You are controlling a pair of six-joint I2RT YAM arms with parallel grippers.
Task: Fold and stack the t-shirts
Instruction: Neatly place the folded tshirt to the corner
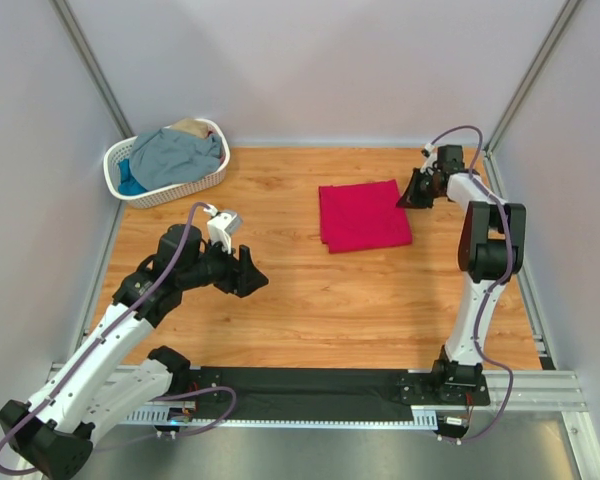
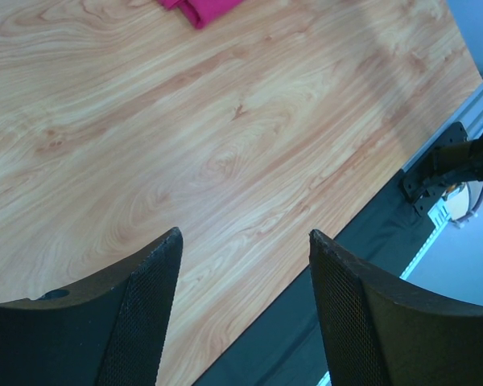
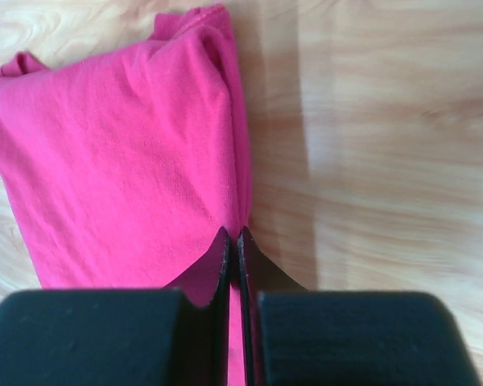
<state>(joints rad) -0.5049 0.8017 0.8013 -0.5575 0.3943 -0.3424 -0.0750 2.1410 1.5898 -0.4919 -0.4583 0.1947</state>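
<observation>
A crimson-pink t-shirt [image 1: 363,216] lies folded into a rectangle on the wooden table, right of centre. My right gripper [image 1: 412,196] sits at its right edge. In the right wrist view the t-shirt [image 3: 121,153] fills the left half, and the right gripper [image 3: 233,235] is shut, with a thin strip of its edge pinched between the fingers. My left gripper [image 1: 250,272] hovers open over bare wood at the left, well apart from the t-shirt. Only a corner of the t-shirt [image 2: 200,8] shows in the left wrist view, where the left gripper [image 2: 245,237] holds nothing.
A white lattice basket [image 1: 170,193] stands at the back left. It holds a grey-blue t-shirt [image 1: 175,155], a bright blue one [image 1: 130,183] and a tan one [image 1: 190,127]. A black strip [image 1: 310,385] runs along the table's near edge. Walls close in on three sides.
</observation>
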